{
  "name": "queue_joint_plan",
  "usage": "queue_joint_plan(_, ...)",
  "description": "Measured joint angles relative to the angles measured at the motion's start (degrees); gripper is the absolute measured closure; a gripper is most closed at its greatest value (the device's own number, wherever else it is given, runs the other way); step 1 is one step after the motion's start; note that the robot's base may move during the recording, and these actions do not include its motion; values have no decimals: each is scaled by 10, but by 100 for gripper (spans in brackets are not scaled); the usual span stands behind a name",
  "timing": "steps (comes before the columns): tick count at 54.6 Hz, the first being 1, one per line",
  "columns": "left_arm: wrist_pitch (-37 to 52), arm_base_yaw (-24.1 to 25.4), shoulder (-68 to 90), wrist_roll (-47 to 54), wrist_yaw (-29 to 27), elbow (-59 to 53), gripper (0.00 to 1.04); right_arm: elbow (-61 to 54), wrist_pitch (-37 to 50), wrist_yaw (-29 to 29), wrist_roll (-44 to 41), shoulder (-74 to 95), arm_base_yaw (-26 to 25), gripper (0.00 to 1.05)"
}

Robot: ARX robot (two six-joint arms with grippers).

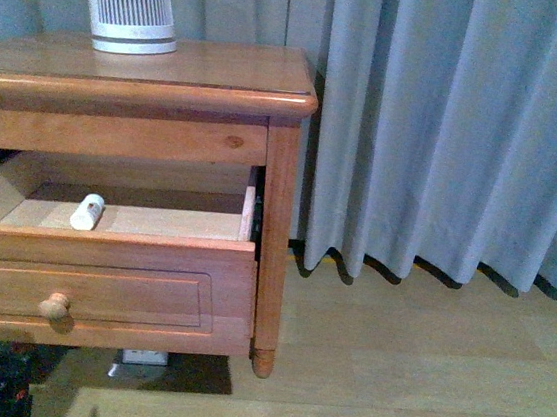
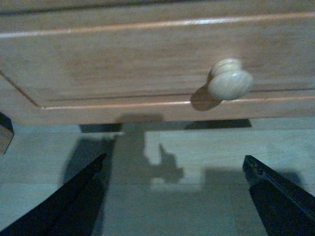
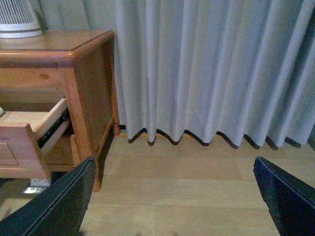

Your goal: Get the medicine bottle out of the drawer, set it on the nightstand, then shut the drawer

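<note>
The medicine bottle [image 1: 87,212], small and white, lies on its side on the pale floor of the open drawer [image 1: 98,289], towards its left. The drawer is pulled out of the nightstand [image 1: 203,79]; its round knob [image 1: 54,306] faces me. In the left wrist view, my left gripper [image 2: 174,157] is open and empty above the floor, just below a panelled drawer front [image 2: 123,69] and left of its knob [image 2: 229,81]. My right gripper [image 3: 173,164] is open and empty over the floor, right of the nightstand [image 3: 83,88]; the open drawer [image 3: 24,142] shows from the side. Only my left gripper shows in the front view.
A tall white-grey ribbed device [image 1: 129,0] stands on the nightstand top at the back left. A grey curtain [image 1: 449,127] hangs behind and to the right. Pale wooden floor [image 1: 409,385] runs right of the cabinet. A small white box [image 1: 144,357] lies under the cabinet.
</note>
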Motion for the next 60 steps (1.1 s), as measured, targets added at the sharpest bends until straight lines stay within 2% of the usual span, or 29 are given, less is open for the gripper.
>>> queue_joint_plan(2, -20, 5, -25, 0, 6, -4, 6, 0, 0, 0, 0, 0, 0, 7)
queue_joint_plan(13, -143, 45, -170, 4, 48, -12, 7, 0, 0, 0, 0, 0, 0, 7)
queue_joint_plan(26, -381, 102, -417, 26, 132, 55, 7, 0, 0, 0, 0, 0, 0, 7)
queue_joint_plan(27, -420, 107, -460, 26, 146, 71, 7, 0, 0, 0, 0, 0, 0, 7)
queue_joint_plan(37, -542, 117, -610, 29, 169, 96, 7, 0, 0, 0, 0, 0, 0, 7)
queue_joint_plan(48, -679, 110, -801, -13, 169, 45, 7, 0, 0, 0, 0, 0, 0, 7)
queue_joint_plan(55, -782, 82, -914, -33, 129, 17, 7, 0, 0, 0, 0, 0, 0, 7)
queue_joint_plan(58, -794, 74, -935, -35, 127, 14, 7, 0, 0, 0, 0, 0, 0, 7)
queue_joint_plan(60, -770, 62, -944, -35, 91, 4, 11, 0, 0, 0, 0, 0, 0, 7)
